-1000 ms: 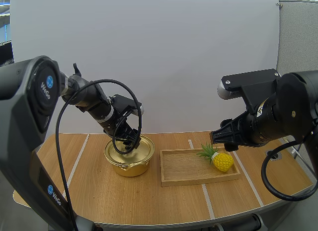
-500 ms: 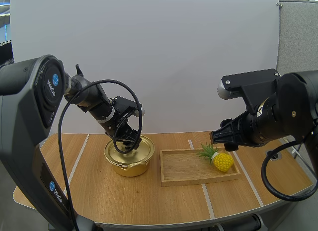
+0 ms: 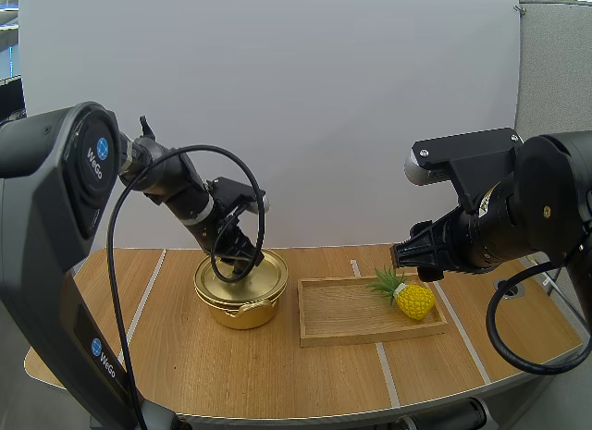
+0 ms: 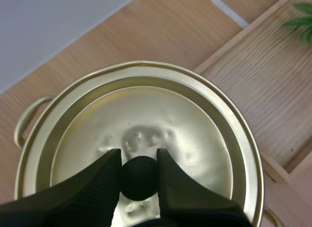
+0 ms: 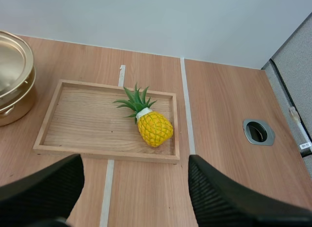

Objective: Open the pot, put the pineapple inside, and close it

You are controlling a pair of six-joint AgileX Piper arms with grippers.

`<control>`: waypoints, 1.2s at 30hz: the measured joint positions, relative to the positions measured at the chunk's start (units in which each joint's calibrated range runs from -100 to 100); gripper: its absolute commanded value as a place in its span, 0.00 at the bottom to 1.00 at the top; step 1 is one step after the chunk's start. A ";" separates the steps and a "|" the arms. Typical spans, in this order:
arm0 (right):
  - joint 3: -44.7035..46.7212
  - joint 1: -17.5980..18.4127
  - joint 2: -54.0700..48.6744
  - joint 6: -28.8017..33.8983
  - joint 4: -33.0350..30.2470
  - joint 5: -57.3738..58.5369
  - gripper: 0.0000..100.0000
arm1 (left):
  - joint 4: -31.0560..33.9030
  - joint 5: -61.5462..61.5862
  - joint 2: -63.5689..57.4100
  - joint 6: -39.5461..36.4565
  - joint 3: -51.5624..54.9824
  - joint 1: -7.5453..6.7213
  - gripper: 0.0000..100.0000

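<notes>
A gold pot (image 3: 242, 308) stands on the table left of the wooden tray (image 3: 344, 330). My left gripper (image 3: 239, 256) is shut on the black knob (image 4: 139, 177) of the gold lid (image 4: 146, 114). The lid (image 3: 248, 275) sits slightly raised over the pot's rim (image 4: 251, 154). A yellow pineapple (image 3: 410, 297) with green leaves lies on its side at the tray's right end. My right gripper (image 3: 407, 254) hovers above it. In the right wrist view the right gripper (image 5: 135, 166) is wide open and empty, with the pineapple (image 5: 152, 126) below it.
White tape lines (image 5: 111, 173) run across the wooden table. A round metal cable hole (image 5: 258, 132) sits in the table right of the tray (image 5: 73, 134). Bare table lies in front of the pot and tray.
My left gripper has closed on the lid's knob and the lid has risen a little off the pot. The right arm has not moved.
</notes>
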 measured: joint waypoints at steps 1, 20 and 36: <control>0.00 0.00 0.00 0.00 0.00 0.00 1.00 | 0.23 1.23 -1.17 -0.47 -1.25 0.00 0.00; 0.00 0.00 0.00 0.00 0.00 0.00 1.00 | 5.90 5.31 -24.22 -9.49 -32.41 0.00 0.00; 0.00 0.00 0.00 -3.31 0.00 0.00 1.00 | 20.17 -2.23 -25.17 -19.51 -61.70 0.00 0.00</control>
